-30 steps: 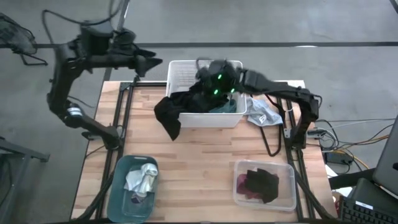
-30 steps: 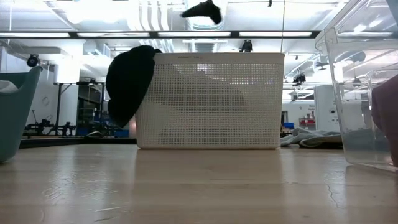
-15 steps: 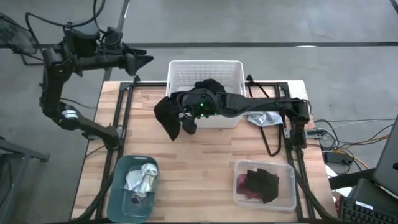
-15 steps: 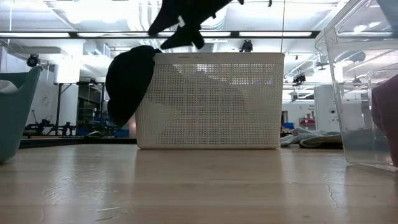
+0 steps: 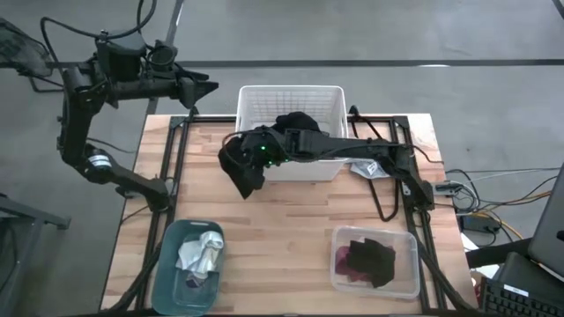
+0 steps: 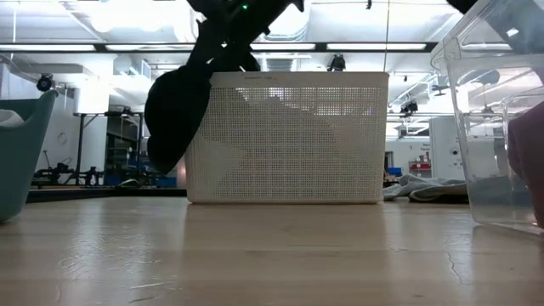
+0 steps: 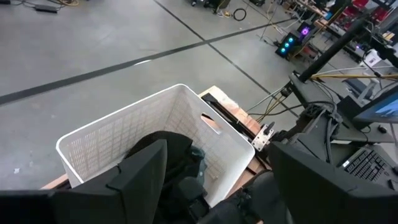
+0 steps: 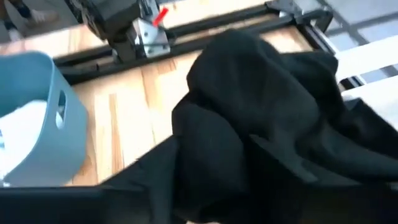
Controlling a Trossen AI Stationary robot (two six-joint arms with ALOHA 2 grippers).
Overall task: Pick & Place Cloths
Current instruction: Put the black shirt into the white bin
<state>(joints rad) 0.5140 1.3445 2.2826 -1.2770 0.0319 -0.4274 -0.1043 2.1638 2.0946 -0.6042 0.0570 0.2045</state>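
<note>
High view first: your right gripper (image 5: 254,158) is reached out across the white mesh basket (image 5: 291,98) to its left front corner, right on the black cloth (image 5: 238,172) that hangs over the rim and spills down toward the wooden table (image 5: 291,220). That cloth is the easy one to take because it is half out already — draped over the basket wall, not buried. From the right wrist view the black cloth (image 8: 267,124) fills the space between the two fingers, which are part-way together around its folds; I cannot tell whether they have a firm hold yet, so check that before you lift.

More dark fabric (image 5: 298,123) sits inside the basket, so there is more to clear after this piece. Near the front edge stand the teal bin (image 5: 167,264) holding a white-grey cloth (image 5: 201,255) and the clear bin (image 5: 410,242) holding black and maroon cloths (image 5: 366,260) — by that sorting, I judge the clear bin is where this black one belongs.

Your left gripper (image 5: 204,86) waits beyond the table's far left corner with its fingers spread, well apart from the basket — parked there, it leaves the right arm room to work
</note>
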